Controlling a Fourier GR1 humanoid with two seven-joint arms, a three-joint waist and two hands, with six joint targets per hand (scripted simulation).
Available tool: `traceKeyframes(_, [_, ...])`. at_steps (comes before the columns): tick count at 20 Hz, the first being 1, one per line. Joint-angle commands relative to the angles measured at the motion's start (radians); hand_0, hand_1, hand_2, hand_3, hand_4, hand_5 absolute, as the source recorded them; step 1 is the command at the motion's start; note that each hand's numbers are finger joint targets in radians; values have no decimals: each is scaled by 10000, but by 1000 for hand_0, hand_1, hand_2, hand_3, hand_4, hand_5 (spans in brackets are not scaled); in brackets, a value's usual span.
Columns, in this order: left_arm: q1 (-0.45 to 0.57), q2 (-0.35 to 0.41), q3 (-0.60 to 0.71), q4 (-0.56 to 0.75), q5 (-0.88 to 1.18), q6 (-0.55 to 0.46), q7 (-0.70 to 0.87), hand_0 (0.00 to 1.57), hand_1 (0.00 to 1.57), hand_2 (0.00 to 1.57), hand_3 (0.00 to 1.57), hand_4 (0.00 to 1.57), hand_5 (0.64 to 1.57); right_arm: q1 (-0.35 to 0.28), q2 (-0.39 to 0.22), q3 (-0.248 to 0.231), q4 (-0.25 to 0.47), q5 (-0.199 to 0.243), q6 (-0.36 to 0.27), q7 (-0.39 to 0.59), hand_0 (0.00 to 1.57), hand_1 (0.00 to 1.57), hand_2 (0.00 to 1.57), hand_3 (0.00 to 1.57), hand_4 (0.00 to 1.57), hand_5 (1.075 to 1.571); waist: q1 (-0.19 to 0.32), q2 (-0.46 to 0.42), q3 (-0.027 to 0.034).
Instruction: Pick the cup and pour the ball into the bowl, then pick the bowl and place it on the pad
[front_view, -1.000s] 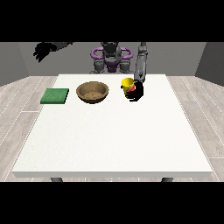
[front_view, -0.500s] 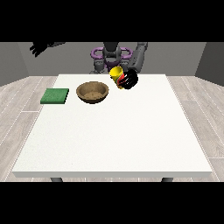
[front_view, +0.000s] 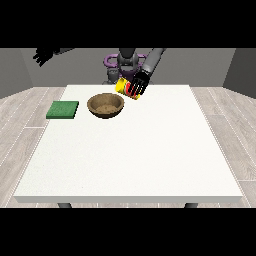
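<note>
Gripping the yellow cup (front_view: 124, 87) with curled fingers, the hand at the view's right (front_view: 138, 86) holds it tilted above the white table (front_view: 150, 150), at two o'clock of the wooden bowl (front_view: 105, 105). The green pad (front_view: 63, 109) lies at the bowl's nine o'clock. The hand at the view's left (front_view: 44, 55) hangs raised at ten o'clock, and I cannot tell how its fingers lie.

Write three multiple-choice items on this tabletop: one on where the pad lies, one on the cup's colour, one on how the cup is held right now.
1. Where is the pad?
A. view-left of the bowl
B. inside the bowl
C. at the table's near edge

2. What colour is the cup?
A. blue
B. yellow
C. white

3. How is the cup held?
A. standing upright on the table
B. lying in the bowl
C. tilted, lifted, in the hand at the view's right

Key: 1 A, the green pad sits beside the bowl; 2 B, its body shows yellow; 3 C, fingers wrap it above the table.
</note>
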Motion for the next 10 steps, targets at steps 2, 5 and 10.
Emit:
traceKeyframes(2, [-827,-393,-867,434,-1476,-814,1870,1361,1361,1571,1571,1441,1545,183,-497,-365,770,-158,587,-200,0,0,0,0,685,1559,247,-401,-31])
traceKeyframes(5, [-1962,-463,-1574,323,-2075,-1752,3180,1334,1334,1571,1571,1475,1535,-505,-735,-534,1558,-329,622,-93,0,0,0,123,699,1561,342,-193,-26])
traceKeyframes(10, [-2728,-470,-2934,730,-3766,-2525,4706,1456,1456,1571,1571,1260,1557,-628,-474,-270,1747,86,365,-370,0,0,0,177,694,1556,300,-352,-21])
